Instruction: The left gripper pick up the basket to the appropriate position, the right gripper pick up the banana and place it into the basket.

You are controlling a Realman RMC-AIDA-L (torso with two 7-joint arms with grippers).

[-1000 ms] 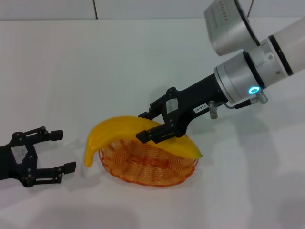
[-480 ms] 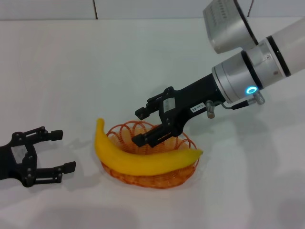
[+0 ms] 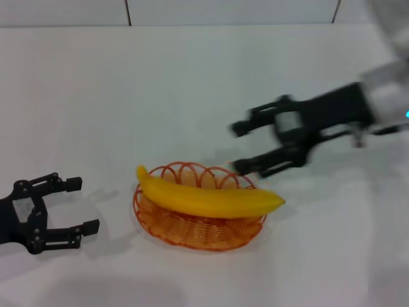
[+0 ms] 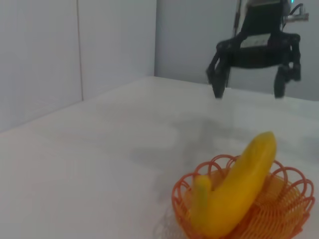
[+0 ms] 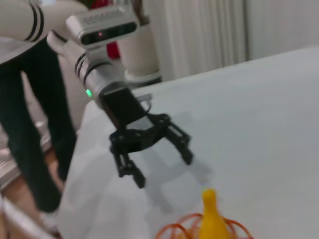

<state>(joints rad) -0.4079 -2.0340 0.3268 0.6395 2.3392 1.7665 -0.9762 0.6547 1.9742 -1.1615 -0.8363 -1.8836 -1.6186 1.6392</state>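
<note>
The banana (image 3: 208, 199) is lying in the orange wire basket (image 3: 192, 231), its long axis running across the bench (image 3: 192, 83) from the robot's left to its right. The stem end is resting over the rim on the left side and the blunt tip is poking out past the rim on the right. It is sitting on the loops of the rim rather than down in the bowl, being longer than the basket. The left wrist view shows the same: the banana (image 4: 239, 186) is propped along the basket (image 4: 279, 219) with one end riding high.

The right end effector (image 3: 252, 146) is hanging above and beyond the basket, off toward the robot's right, with its fingers spread apart and nothing between them; it is clear of the banana and not touching the basket. From it, the fruit is lying nearer to the robot and to the left.

The left end effector (image 3: 80, 204) is sitting low over the bench just to the left of the basket, fingers apart and empty, pointing toward the basket's left rim and the banana's stem. It is the nearer of the two to the basket. In the right wrist view the left end effector (image 5: 159, 157) is showing its fingers splayed, beyond the banana's stem (image 5: 212, 219).

Judging by the layout, the placing step looks done.
</note>
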